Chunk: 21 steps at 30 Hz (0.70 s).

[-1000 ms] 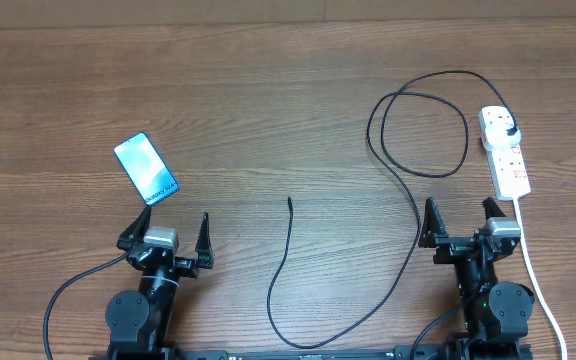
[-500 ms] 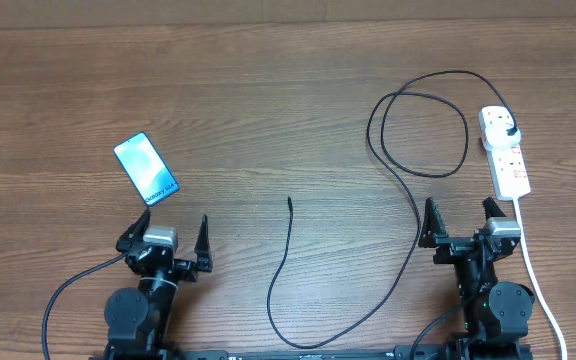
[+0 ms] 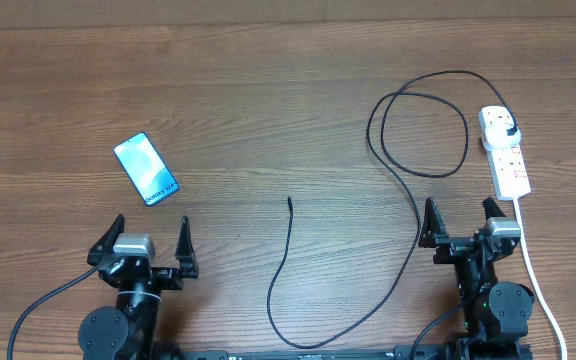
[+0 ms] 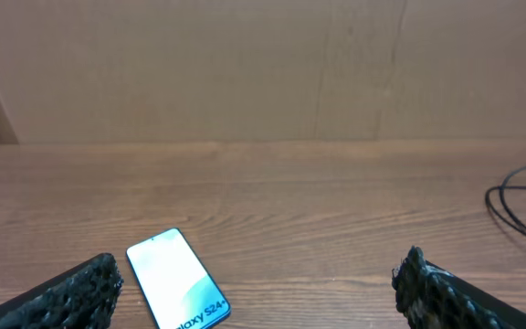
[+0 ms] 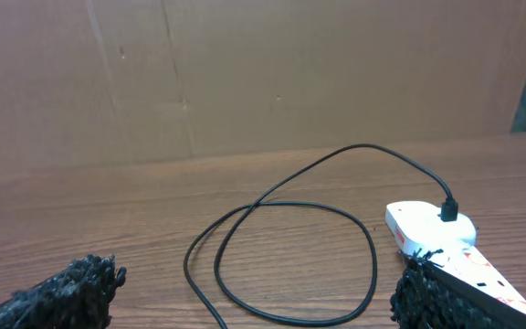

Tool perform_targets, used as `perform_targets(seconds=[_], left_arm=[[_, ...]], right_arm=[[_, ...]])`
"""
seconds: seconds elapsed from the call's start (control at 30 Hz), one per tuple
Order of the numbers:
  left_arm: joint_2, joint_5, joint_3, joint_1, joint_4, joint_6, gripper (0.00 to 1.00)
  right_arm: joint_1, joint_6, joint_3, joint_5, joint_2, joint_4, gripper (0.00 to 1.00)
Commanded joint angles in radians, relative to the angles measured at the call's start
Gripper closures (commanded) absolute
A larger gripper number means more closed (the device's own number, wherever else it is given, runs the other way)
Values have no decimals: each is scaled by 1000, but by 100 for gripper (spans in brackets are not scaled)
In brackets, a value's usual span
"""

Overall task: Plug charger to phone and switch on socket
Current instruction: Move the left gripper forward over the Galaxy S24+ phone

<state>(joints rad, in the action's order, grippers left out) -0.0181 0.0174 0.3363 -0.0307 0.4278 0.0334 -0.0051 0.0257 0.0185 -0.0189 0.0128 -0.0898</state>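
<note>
The charger [image 3: 290, 222] is a thin black cable which lies loose on the wooden surface [image 3: 268, 90]. Its connector tip [image 3: 289, 201] rests free near the middle, not touching anything and well apart from the phone. From there the cable runs toward the robot, bends back on the right side, makes a wide loop and ends at the black plug [image 3: 508, 128]. This plug sits in the far end of the socket [image 3: 509, 165], a white strip with red marks at the right edge. I cannot tell how the switches are set. The white lead [image 3: 538, 280] of the strip passes just beside the right arm.

The phone [image 3: 145, 170] lies flat at the left side, screen up and lit, turned at an angle. It is a little ahead of the left gripper [image 3: 151, 224], which is spread wide and empty. The right gripper [image 3: 458, 208] is also spread and holds nothing; the cable passes close by its left finger, and the socket is near its right one
</note>
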Motion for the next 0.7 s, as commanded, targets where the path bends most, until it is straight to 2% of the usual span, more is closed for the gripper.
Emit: perform_targets(seconds=[0.0,0.17,0.33,0.47,0.67], left_arm=[[-70,-24,93,6,5,43,0],[-222,-27,229,6,58,51,0],[-393,2,411,6,110,134,1],[-524,2,565,6,163,147,1],[-728,2,805,6,340,148,0]], right_arm=[[6,1,-11,7,-11,5,0],[6,1,-11,7,-11,5,0],[6,1,-11,7,-11,5,0],[6,1,-11,7,-11,5,1],[6,1,-11,7,-11,5,0]])
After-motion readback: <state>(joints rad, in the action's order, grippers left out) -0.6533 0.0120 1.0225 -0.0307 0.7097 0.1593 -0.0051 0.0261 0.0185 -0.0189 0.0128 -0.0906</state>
